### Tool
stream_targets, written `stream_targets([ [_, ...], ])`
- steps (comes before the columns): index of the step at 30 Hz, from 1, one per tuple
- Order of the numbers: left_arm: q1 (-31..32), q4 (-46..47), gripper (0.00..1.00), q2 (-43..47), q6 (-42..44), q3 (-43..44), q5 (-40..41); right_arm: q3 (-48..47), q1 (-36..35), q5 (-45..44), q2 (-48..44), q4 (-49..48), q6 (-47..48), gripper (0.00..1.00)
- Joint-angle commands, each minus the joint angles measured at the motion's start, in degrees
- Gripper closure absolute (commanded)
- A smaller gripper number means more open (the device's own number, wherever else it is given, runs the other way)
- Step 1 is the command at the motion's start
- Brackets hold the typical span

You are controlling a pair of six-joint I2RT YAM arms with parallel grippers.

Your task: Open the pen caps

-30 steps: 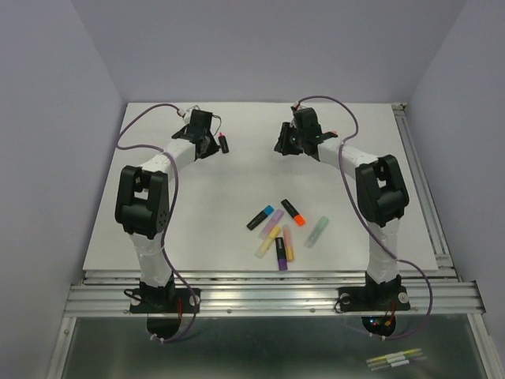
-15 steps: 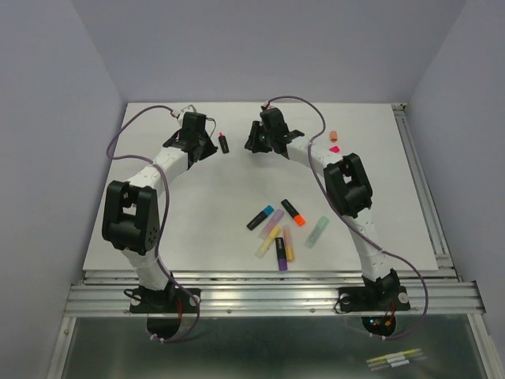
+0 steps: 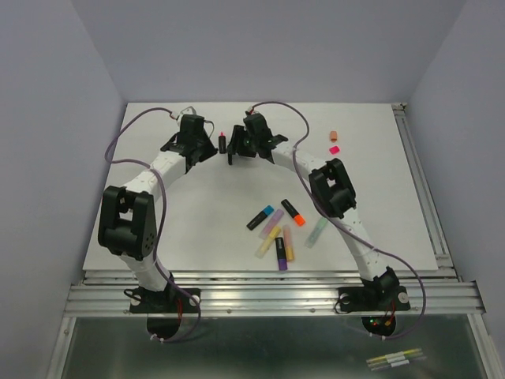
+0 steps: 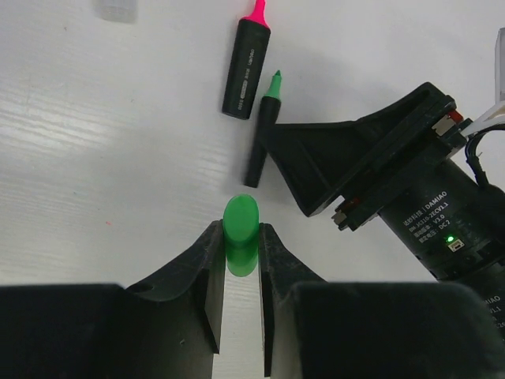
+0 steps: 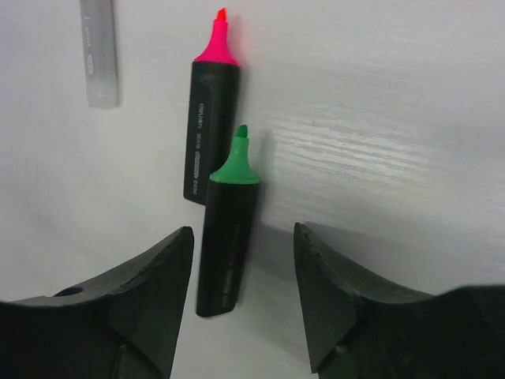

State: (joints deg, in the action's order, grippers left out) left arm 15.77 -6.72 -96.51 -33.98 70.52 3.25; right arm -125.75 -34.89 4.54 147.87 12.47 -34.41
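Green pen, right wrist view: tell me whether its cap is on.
No: the green pen lies with its bare green tip showing, and there is no cap on it.

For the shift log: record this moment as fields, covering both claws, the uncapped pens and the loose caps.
left claw: shut on the green cap
right claw: open, straddling the green-tipped pen
green-tipped pen: uncapped, lying beside the pink-tipped pen
loose caps: orange cap and pink cap, far right of the table
capped pens: clustered at the front middle of the table
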Motion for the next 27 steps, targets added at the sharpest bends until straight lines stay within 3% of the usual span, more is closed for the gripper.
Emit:
stream_targets([
  [1,0.14,2.15,1.00,3.70,-0.12,-0.91,-0.52,-3.45,-0.53,0.91,-0.48,0.71,-0.66,0.35],
  [2,0.23,2.32,1.00,3.70,-0.12,-0.91,-0.96,-3.18,-0.53,0.65,-1.00,1.32,-0.05,0.26],
  [7,0.23,3.12,1.00,3.35,-0.12,0.14,-2.80,0.33,0.00,-3.39,-8.29,1.77,1.63,0.01],
  [11,1.10,3.29,1.00,2.64,-0.12,2.33,-2.89,5.85,3.33,-4.01,-16.53,2.82,-0.56,0.00],
  [15,3.30,3.29,1.00,-0.94,0.75,6.46,-4.72,22.59,8.34,-4.18,-28.12,-0.50,-2.67,0.00],
  [19,6.99,2.33,1.00,-8.24,2.86,15.41,-6.49,38.36,16.49,-10.06,-40.01,-1.57,-5.22,0.00],
  [23,10.67,-1.36,1.00,-21.31,3.83,31.29,-9.29,49.01,24.50,-12.97,-48.19,1.58,-7.86,0.00],
  [27,13.76,-4.09,1.00,-31.62,3.83,45.11,-12.56,55.78,25.93,-16.75,-54.35,0.81,-5.75,0.00],
])
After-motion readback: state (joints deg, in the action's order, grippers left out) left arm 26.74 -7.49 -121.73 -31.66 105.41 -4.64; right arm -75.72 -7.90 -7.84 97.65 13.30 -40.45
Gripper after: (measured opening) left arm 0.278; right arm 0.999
